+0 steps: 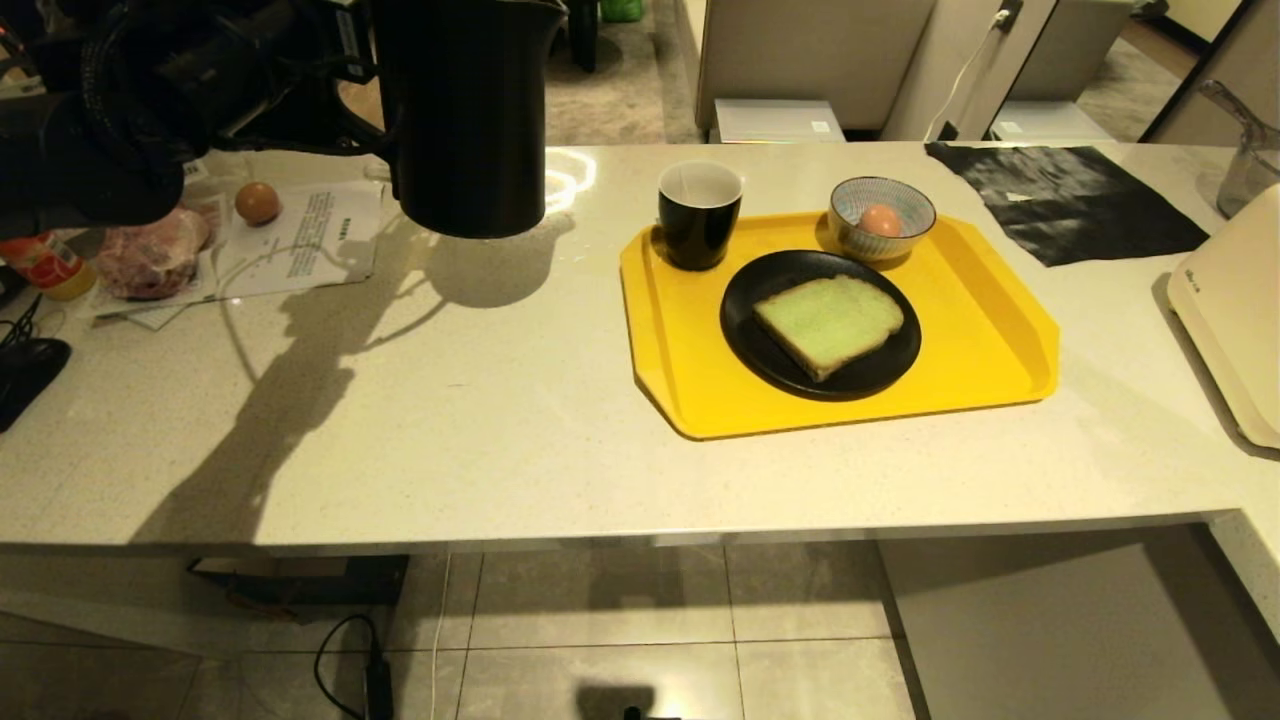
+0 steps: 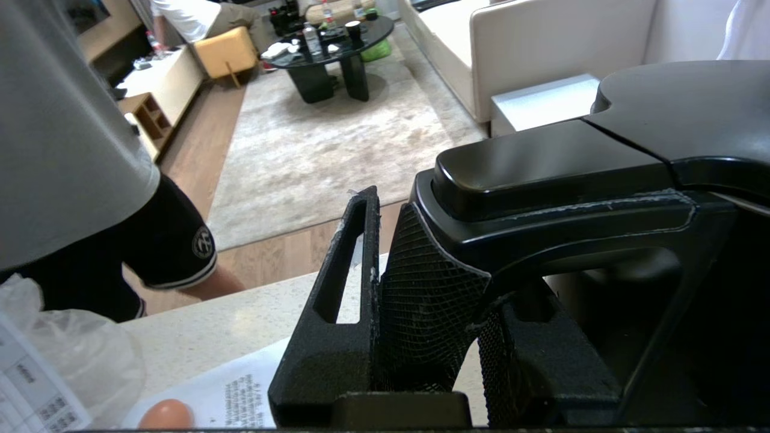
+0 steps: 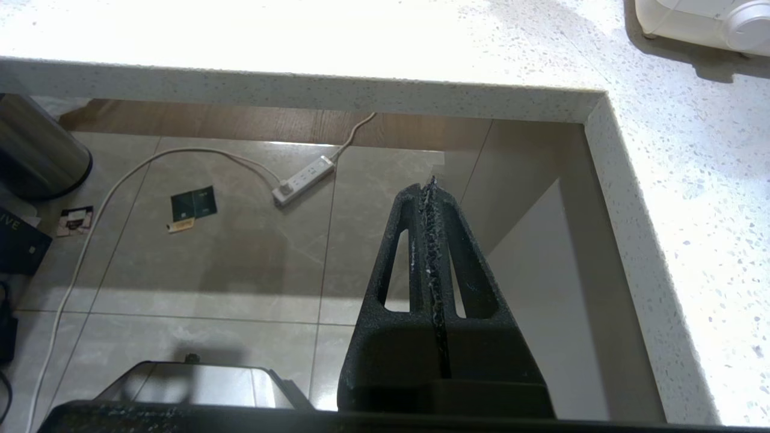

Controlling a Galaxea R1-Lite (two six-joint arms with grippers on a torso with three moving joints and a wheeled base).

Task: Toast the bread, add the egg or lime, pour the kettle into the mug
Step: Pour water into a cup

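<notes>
The tall black kettle (image 1: pixel 465 110) hangs above the counter at the far left, clear of the surface. My left gripper (image 2: pixel 445 270) is shut on its loop handle (image 2: pixel 571 174). To its right the yellow tray (image 1: pixel 980 330) carries the glossy black mug (image 1: pixel 698 215) with a white inside. A striped bowl (image 1: pixel 905 195) there holds the pinkish egg (image 1: pixel 880 220). The green bread (image 1: pixel 828 322) lies flat on a black plate (image 1: pixel 765 345). No lime is in view. My right gripper (image 3: pixel 430 186) is shut with nothing in it, parked low over the floor beside the counter's edge.
A darker egg (image 1: pixel 257 202), printed papers (image 1: pixel 300 240), a bag of meat (image 1: pixel 150 255) and a bottle (image 1: pixel 45 265) lie under the kettle's side. A black cloth (image 1: pixel 1070 200) and a white appliance (image 1: pixel 1235 310) sit at the right. A person (image 2: pixel 72 150) stands behind the counter.
</notes>
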